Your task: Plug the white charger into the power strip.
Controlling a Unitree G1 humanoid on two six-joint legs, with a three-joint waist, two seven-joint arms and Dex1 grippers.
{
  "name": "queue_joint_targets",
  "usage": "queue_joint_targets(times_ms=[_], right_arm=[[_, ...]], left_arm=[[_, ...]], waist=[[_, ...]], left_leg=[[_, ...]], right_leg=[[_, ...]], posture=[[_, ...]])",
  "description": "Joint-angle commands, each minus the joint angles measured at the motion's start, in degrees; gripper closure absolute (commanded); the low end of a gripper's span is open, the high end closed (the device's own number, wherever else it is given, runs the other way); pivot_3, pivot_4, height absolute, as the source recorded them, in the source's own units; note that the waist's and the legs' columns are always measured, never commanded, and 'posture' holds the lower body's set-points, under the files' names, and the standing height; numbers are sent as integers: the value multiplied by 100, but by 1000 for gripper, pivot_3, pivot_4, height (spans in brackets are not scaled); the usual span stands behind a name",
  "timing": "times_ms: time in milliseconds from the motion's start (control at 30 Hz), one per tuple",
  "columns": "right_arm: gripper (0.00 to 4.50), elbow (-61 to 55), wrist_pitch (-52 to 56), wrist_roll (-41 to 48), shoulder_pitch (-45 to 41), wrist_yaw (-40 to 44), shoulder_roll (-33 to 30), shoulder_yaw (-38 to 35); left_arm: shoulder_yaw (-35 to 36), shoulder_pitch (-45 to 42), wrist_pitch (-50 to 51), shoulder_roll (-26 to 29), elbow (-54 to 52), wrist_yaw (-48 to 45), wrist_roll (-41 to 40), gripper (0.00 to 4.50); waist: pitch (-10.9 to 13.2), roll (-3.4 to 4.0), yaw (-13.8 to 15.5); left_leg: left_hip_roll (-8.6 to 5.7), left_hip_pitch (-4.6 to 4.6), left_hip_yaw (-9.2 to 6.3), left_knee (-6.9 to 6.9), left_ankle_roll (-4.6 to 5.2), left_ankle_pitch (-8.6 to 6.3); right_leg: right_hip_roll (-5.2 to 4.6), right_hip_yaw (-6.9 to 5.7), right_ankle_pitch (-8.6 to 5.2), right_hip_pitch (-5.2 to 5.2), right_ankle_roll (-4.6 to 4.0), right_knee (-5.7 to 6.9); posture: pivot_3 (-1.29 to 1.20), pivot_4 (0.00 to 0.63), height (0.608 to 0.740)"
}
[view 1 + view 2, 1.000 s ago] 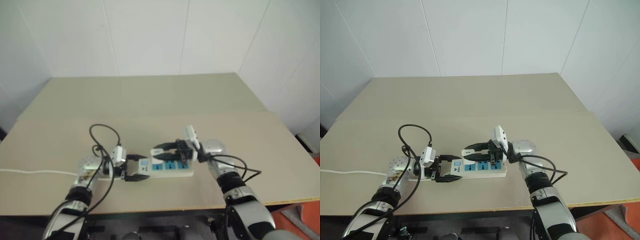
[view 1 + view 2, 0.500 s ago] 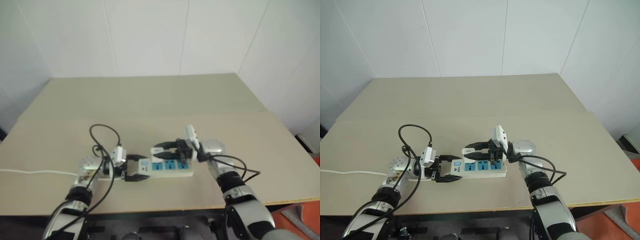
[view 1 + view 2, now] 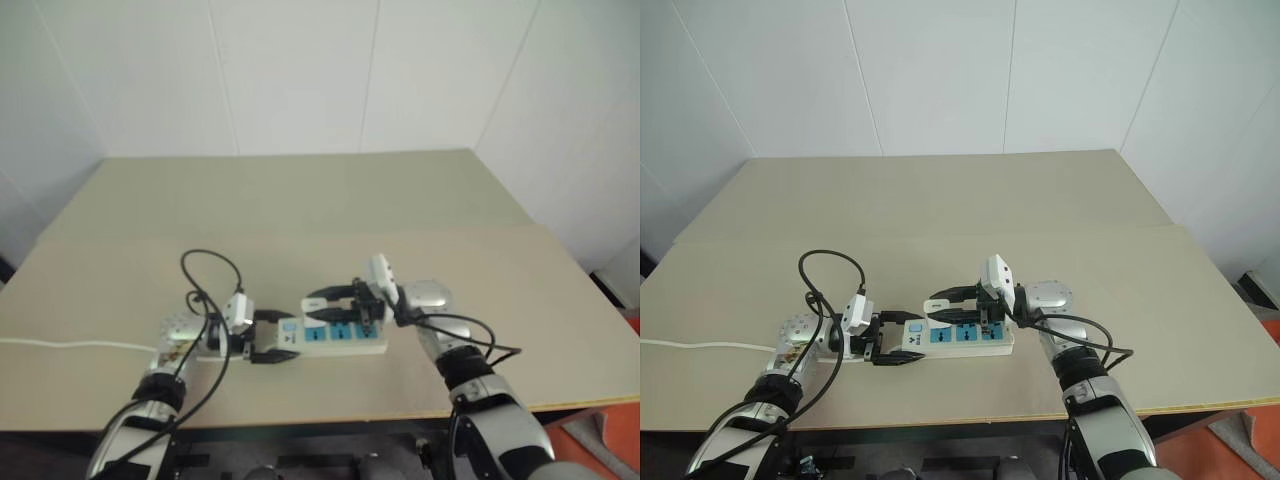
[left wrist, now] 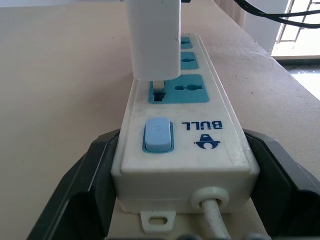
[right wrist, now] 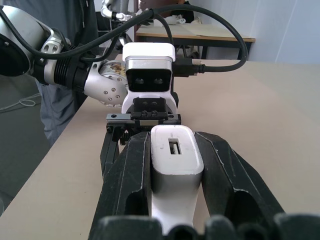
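The cream-white power strip (image 3: pixel 975 339) lies on the table with its blue sockets facing up. My left gripper (image 3: pixel 912 337) is shut on its switch end, a black finger (image 4: pixel 85 175) pressed against each long side. My right gripper (image 3: pixel 937 308) reaches in from the right, shut on the white charger (image 5: pixel 175 160). The charger (image 4: pixel 152 40) stands upright over the socket nearest the blue switch (image 4: pixel 158 135). Its prong sits at that socket's slot, with a small gap between its body and the strip's face.
The strip's thin white cord (image 3: pixel 700 345) runs left across the beige table (image 3: pixel 940 210) and off its edge. Black cables (image 3: pixel 830 265) loop above my left wrist and beside my right forearm (image 3: pixel 1110 350). The table's front edge (image 3: pixel 970 420) lies close below the strip.
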Motion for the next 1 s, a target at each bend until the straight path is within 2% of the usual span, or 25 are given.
queue_joint_targets(times_ms=[33, 233, 633, 1000], right_arm=[[3346, 129, 79, -416, 124, -281, -89, 201], [3346, 108, 436, -438, 119, -519, -126, 269], [3346, -518, 834, -287, 449, -397, -313, 326], [3346, -693, 958, -322, 566, -516, -213, 424]], left_arm=[[-88, 21, -116, 49, 75, 64, 247, 1223], [-102, 43, -134, 28, 57, 87, 259, 1223], [-164, 31, -201, 18, 112, 105, 303, 1223], [-194, 22, -291, -2, 171, 131, 331, 1223]], waist=[[0, 0, 0], [-6, -2, -3], [-18, -3, 4], [-23, -3, 12]], left_leg=[[0, 3, 0, 0, 0, 0], [0, 38, 2, -8, 0, 0], [0, 37, 2, -13, 0, -1], [-1, 31, 2, -14, 0, -1]], right_leg=[[0, 0, 0, 3, 0, 0], [0, 1, -2, 34, 1, -3], [0, 1, -4, 36, 2, -10], [-1, 1, -5, 31, 3, -13]], posture=[[0, 150, 740], [0, 150, 740], [0, 150, 740], [0, 150, 740]])
